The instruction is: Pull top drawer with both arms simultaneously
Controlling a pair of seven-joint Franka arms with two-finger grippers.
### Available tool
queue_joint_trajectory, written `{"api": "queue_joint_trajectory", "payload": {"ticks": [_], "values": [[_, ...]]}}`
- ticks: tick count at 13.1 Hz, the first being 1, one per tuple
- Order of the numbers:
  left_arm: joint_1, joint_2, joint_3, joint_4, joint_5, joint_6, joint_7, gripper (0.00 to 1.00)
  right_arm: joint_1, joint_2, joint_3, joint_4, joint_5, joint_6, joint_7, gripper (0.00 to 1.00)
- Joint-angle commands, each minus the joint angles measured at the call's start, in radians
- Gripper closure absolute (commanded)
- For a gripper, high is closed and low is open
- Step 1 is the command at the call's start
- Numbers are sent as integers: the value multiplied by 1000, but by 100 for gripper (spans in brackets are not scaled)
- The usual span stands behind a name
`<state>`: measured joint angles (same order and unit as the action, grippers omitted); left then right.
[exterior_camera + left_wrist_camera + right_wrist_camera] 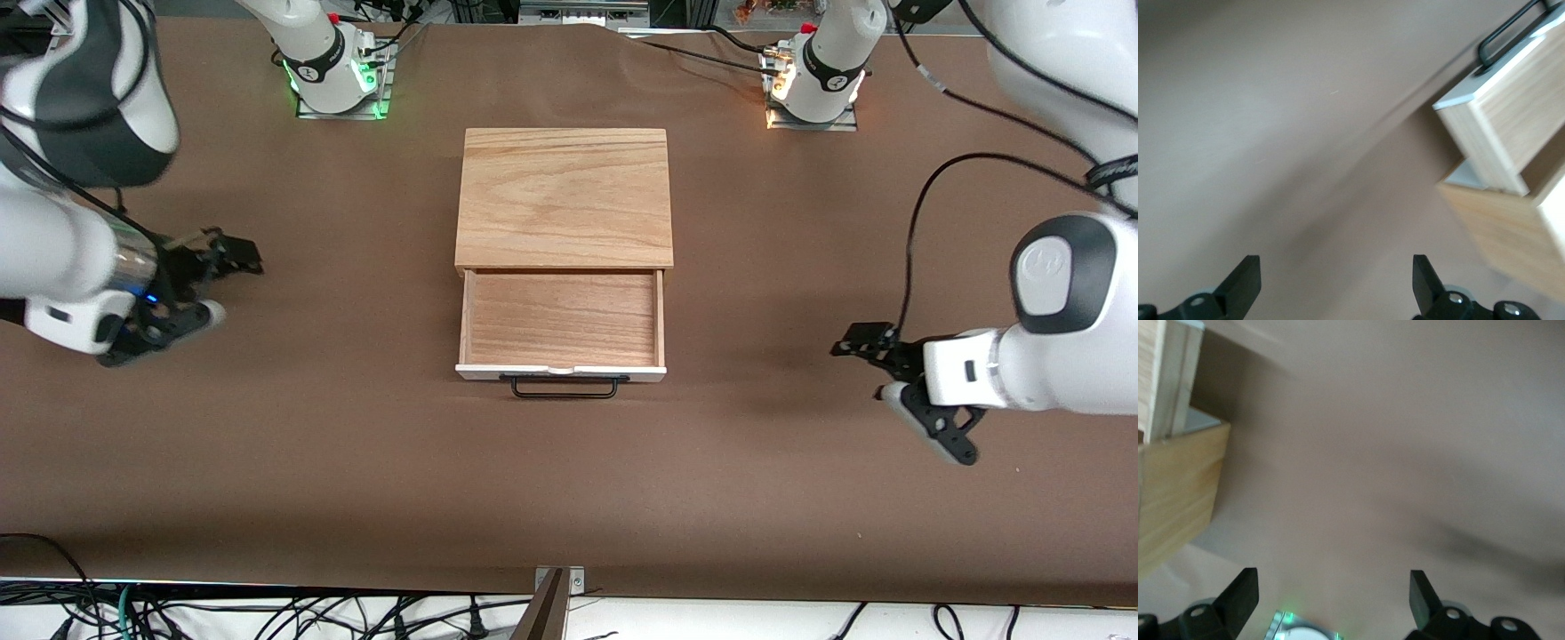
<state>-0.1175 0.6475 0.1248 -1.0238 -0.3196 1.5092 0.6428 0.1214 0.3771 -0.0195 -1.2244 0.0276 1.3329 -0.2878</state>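
Right now both sets of fingers stand wide apart and hold nothing. The left gripper (pixel 876 369) hangs over bare brown surface (pixel 267 462) toward the left arm's end, well apart from the drawer; in the left wrist view its two black fingertips (pixel 1245 277) are spread with only the brown covering between them. The right gripper (pixel 218 280) hangs over the surface toward the right arm's end, equally clear of the cabinet, and the right wrist view shows its fingertips (pixel 1241 590) splayed the same way, touching nothing.

Between the two sits one light-wood cabinet (pixel 564 196), resting flat in the middle of the surface. One top drawer (pixel 562 320) is pulled out from its front, toward the front camera, so the shallow wooden tray lies open to view with nothing in it. One thin white front panel (pixel 560 372) closes the drawer's near edge, and one black bar handle (pixel 564 388) sticks out from that panel. From the left wrist view, a second white panel edge shows below the pulled-out drawer, flush with the cabinet.

Two arms, two grippers, four fingers in all; two arm bases (pixel 336 67) stand along the edge of the surface farthest from the front camera, one glowing green, the other (pixel 813 76) a warm white.
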Motion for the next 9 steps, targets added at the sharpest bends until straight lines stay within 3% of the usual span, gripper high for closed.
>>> {"api": "queue_joint_trajectory", "payload": {"ticks": [1, 3, 6, 9], "values": [[-8, -92, 6, -30, 147, -4, -5, 0, -21, -169, -17, -212, -15, 56, 21, 0], [-8, -140, 6, -30, 232, -1, -8, 0, -66, -295, -14, -395, -11, 147, 80, 0], [-7, -175, 4, -30, 321, -3, -41, 0, -68, -433, -14, -577, -26, 250, 321, 0], [9, -244, 4, -97, 323, -21, -214, 0, -83, -439, -17, -564, -29, 330, 325, 0]]}}
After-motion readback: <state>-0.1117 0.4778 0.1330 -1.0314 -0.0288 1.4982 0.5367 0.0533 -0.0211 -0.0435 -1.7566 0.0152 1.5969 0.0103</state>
